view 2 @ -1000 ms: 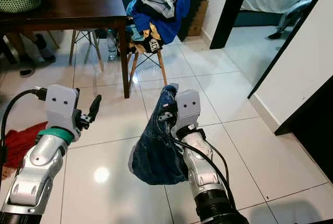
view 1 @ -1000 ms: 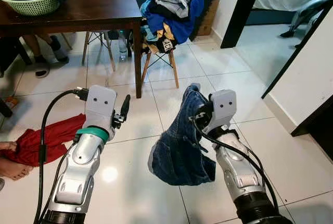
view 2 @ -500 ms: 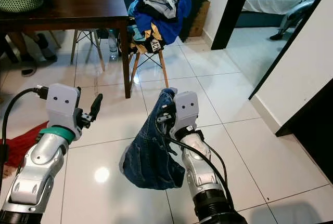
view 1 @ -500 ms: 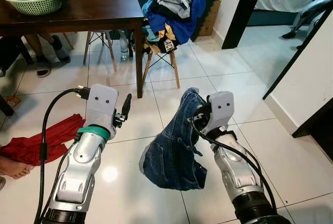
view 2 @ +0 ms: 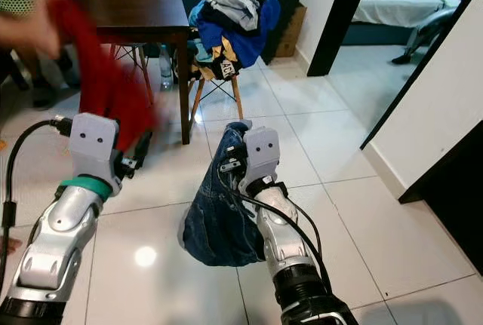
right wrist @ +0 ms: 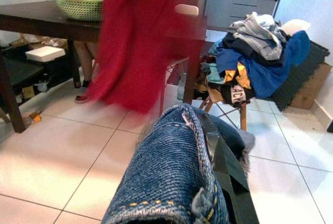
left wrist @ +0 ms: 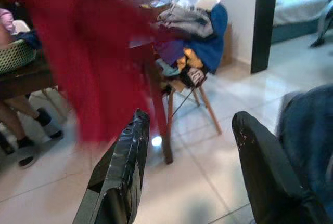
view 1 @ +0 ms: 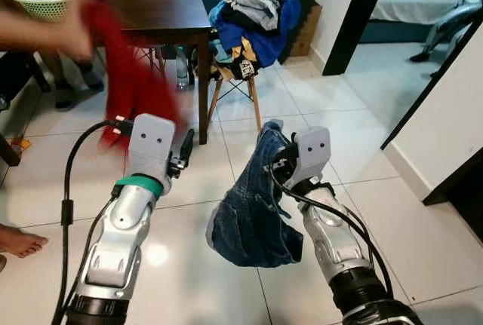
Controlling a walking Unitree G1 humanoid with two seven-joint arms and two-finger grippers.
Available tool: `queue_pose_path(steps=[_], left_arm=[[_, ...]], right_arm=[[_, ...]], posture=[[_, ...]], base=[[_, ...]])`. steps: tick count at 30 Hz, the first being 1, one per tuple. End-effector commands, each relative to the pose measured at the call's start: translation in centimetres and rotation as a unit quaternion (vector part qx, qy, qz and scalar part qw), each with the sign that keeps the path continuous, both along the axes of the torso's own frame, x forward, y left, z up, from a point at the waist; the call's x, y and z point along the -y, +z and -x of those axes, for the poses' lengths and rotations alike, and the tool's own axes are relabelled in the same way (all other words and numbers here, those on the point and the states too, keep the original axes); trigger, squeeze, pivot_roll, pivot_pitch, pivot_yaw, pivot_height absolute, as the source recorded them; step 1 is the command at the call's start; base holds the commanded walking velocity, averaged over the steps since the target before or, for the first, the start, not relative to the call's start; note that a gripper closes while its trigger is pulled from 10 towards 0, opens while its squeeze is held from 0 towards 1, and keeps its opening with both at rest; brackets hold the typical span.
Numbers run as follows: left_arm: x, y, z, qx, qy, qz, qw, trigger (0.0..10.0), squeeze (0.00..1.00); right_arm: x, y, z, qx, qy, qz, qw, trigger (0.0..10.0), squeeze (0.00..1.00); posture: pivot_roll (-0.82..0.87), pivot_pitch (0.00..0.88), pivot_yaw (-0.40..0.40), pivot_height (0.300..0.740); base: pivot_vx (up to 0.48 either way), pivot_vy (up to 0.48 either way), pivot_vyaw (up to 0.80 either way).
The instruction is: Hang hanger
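Note:
A pair of blue jeans (view 1: 253,204) hangs in a bunch over my right gripper (view 1: 275,154), which is shut on the denim at about knee height above the floor. In the right wrist view the jeans (right wrist: 166,182) cover most of the gripper, and one black finger (right wrist: 225,168) shows beside the fold. My left gripper (view 1: 184,151) is raised beside it, open, with nothing between its fingers (left wrist: 125,167). A person's hand (view 1: 45,31) holds up a red cloth (view 1: 132,68), blurred, just beyond my left gripper.
A dark wooden table (view 1: 166,8) carries a green basket (view 1: 38,1). A chair (view 1: 234,84) piled with clothes (view 1: 256,12) stands to its right. A doorway (view 1: 400,46) to a bedroom opens at the right. A bare foot (view 1: 15,238) rests on the tiles at left.
The red cloth has been lifted off the floor by a person's hand and now hangs in front of the table. My right gripper and the jeans shifted slightly; the left barely moved.

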State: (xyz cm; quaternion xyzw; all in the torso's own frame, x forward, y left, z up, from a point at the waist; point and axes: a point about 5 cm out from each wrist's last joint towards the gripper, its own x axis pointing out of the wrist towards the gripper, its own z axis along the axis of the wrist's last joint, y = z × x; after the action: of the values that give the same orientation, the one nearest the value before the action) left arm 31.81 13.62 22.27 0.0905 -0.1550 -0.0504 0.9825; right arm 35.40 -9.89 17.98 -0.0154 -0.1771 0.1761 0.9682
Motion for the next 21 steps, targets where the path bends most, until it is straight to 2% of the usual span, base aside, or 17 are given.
queue_pose_path(steps=[1,4,6,9,12,13,14,16,19,21], left_arm=[[1.3,0.3,0.2,0.005,-0.016,0.002,1.0,10.0,0.0],[1.9,0.6,0.1,0.01,-0.025,0.009,1.0,10.0,0.0],[3.5,0.9,0.0,0.019,-0.046,0.004,0.999,10.0,0.0],[3.9,1.0,0.1,0.019,-0.054,0.003,0.998,10.0,0.0],[4.0,1.2,0.6,0.026,-0.058,-0.001,0.998,10.0,0.0],[3.6,1.0,1.2,0.022,-0.048,0.017,0.998,10.0,0.0],[3.6,1.0,1.2,0.022,-0.048,0.017,0.998,10.0,0.0],[4.0,-0.3,1.9,0.0,-0.048,0.032,0.998,10.0,0.0],[4.2,-0.6,2.1,-0.006,-0.052,0.031,0.998,10.0,0.0],[5.0,-1.0,2.3,-0.013,-0.066,0.032,0.997,10.0,0.0]], right_arm=[[0.1,0.3,0.1,0.014,0.003,0.0,1.0,10.0,0.0],[0.3,0.3,0.2,0.014,0.0,0.002,1.0,10.0,0.0],[0.6,-0.1,0.1,0.007,-0.004,0.003,1.0,10.0,0.0],[0.5,-0.3,0.0,0.002,-0.001,0.003,1.0,10.0,0.0],[-0.6,-0.1,-0.3,0.003,0.024,0.01,1.0,10.0,0.0],[-1.4,0.5,-0.5,0.014,0.044,0.015,0.999,10.0,0.0],[-1.4,0.5,-0.5,0.014,0.044,0.015,0.999,10.0,0.0],[-1.5,1.4,-0.9,0.023,0.04,0.013,0.999,10.0,0.0],[-1.5,1.6,-0.9,0.025,0.038,0.011,0.999,10.0,0.0],[-1.2,1.2,-0.7,0.023,0.033,0.009,0.999,10.0,0.0]], posture=[[0.08,0.072,-0.043,0.74],[0.06,0.075,-0.049,0.74],[0.11,0.071,-0.087,0.74],[0.13,0.067,-0.107,0.74],[0.15,0.054,-0.133,0.74],[0.15,0.052,-0.133,0.74],[0.15,0.052,-0.133,0.74],[0.14,0.066,-0.131,0.74],[0.14,0.066,-0.131,0.74],[0.12,0.063,-0.122,0.74]], base=[[0.0,0.0,0.0],[0.0,0.0,0.0],[0.0,0.0,0.0],[0.0,0.0,0.0],[0.0,0.0,0.0],[0.0,0.0,0.0],[0.0,0.0,0.0],[0.0,0.0,0.0],[0.0,0.0,0.0],[0.0,0.0,0.0]])
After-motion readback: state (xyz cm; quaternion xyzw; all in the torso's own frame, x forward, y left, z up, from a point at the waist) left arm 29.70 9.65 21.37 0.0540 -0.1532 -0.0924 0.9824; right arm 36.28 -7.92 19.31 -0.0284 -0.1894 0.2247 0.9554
